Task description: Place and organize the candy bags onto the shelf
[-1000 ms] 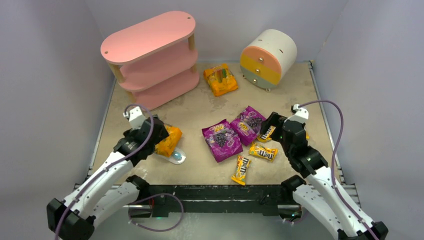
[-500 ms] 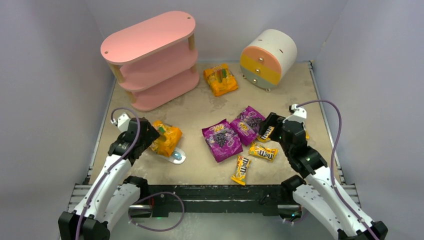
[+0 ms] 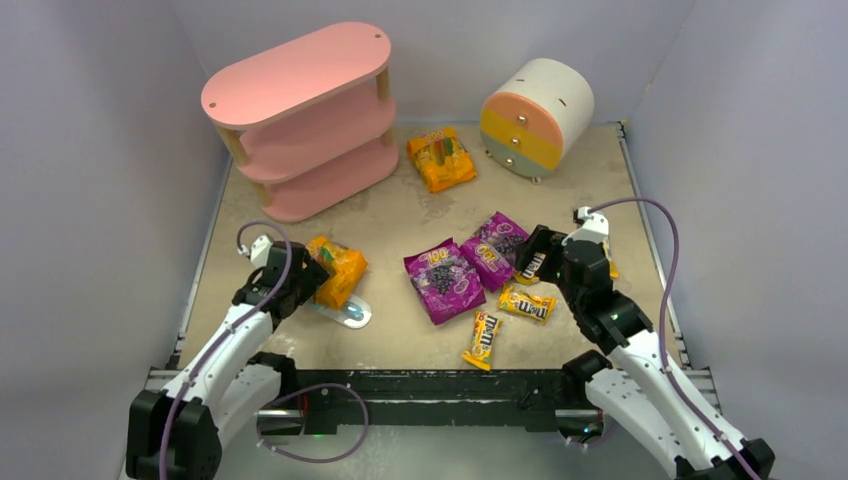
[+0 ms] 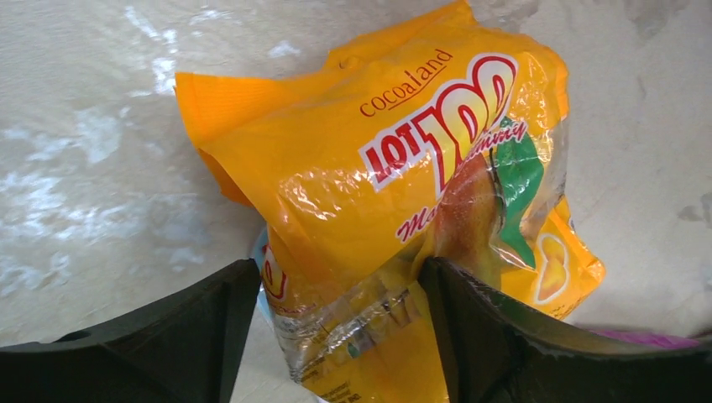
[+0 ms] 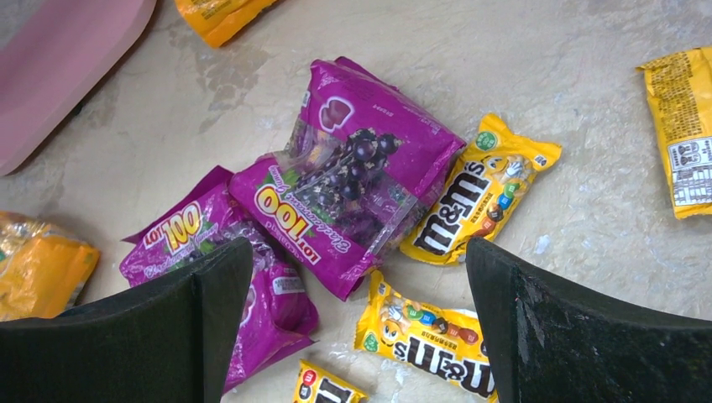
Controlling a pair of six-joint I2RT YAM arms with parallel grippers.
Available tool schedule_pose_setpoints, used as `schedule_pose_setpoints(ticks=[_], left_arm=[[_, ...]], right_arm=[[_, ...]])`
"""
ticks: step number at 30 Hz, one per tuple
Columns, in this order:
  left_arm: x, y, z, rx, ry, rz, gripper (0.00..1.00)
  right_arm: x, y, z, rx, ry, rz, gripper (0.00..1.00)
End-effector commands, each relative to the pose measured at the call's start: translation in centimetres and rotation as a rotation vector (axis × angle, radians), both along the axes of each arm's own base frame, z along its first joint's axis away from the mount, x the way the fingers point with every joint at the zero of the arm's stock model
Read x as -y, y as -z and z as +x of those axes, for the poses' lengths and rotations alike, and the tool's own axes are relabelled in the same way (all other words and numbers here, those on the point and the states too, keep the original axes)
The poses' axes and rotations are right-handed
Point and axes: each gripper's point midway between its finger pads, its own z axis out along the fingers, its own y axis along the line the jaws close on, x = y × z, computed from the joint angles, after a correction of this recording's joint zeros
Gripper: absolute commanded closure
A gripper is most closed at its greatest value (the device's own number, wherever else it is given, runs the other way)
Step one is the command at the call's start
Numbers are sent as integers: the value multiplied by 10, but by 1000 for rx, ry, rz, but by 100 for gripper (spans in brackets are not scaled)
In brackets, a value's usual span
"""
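One orange-yellow candy bag (image 3: 338,272) (image 4: 378,168) lies at the left, its lower end between the fingers of my left gripper (image 3: 305,277) (image 4: 337,267). The jaws stand apart; the right finger touches the bag and the left one is just clear of it. The other orange-yellow bag (image 3: 441,158) lies near the pink shelf (image 3: 300,110). Two purple bags (image 3: 443,280) (image 3: 497,247) overlap mid-table. My right gripper (image 3: 535,255) (image 5: 359,248) hovers open and empty over them and the M&M's packs (image 5: 479,197) (image 5: 424,336) (image 3: 484,338). A fourth pack (image 5: 680,126) lies to the right.
The round cream drum cabinet (image 3: 535,115) stands at the back right. A flat light-blue and white packet (image 3: 350,313) lies partly under the left orange-yellow bag. White walls close in on the left and right sides.
My left arm drew back to the left, then came forward to the orange-yellow bag again; the bag shifted slightly away. The right arm hardly moved.
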Motion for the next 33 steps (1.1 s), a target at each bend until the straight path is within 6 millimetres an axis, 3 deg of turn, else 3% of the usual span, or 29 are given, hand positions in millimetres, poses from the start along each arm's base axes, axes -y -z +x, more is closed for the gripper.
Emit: schedule_pose_setpoints(ticks=[1, 5, 8, 11, 14, 16, 18, 19, 24, 29, 33], left_arm=[[8, 8, 19, 57, 0, -47, 33], [3, 5, 22, 65, -2, -15, 66], [2, -13, 27, 106, 37, 16, 84], [3, -49, 38, 216, 83, 37, 92], [17, -91, 49, 356, 181, 20, 99], [37, -122, 57, 484, 301, -17, 100], [71, -148, 59, 613, 504, -75, 100], [89, -172, 61, 727, 609, -108, 100], [146, -220, 46, 937, 958, -270, 100], [178, -260, 9, 1147, 1261, -332, 100], [201, -278, -34, 1274, 1515, -288, 100]], right_arm=[[-7, -10, 1, 21, -39, 11, 1], [-8, -13, -1, 38, -46, 25, 1], [-13, -19, -2, 51, -86, 31, 1], [-14, -20, -3, 54, -95, 21, 1], [-17, -22, -4, 50, -112, 38, 1], [-24, -24, -7, 49, -153, 52, 1], [-33, -28, -10, 57, -211, 62, 1], [-38, -31, -10, 75, -243, 61, 1], [-75, -57, -21, 152, -453, 171, 1], [-113, -87, -39, 254, -698, 273, 1], [-132, -114, -49, 304, -827, 342, 1]])
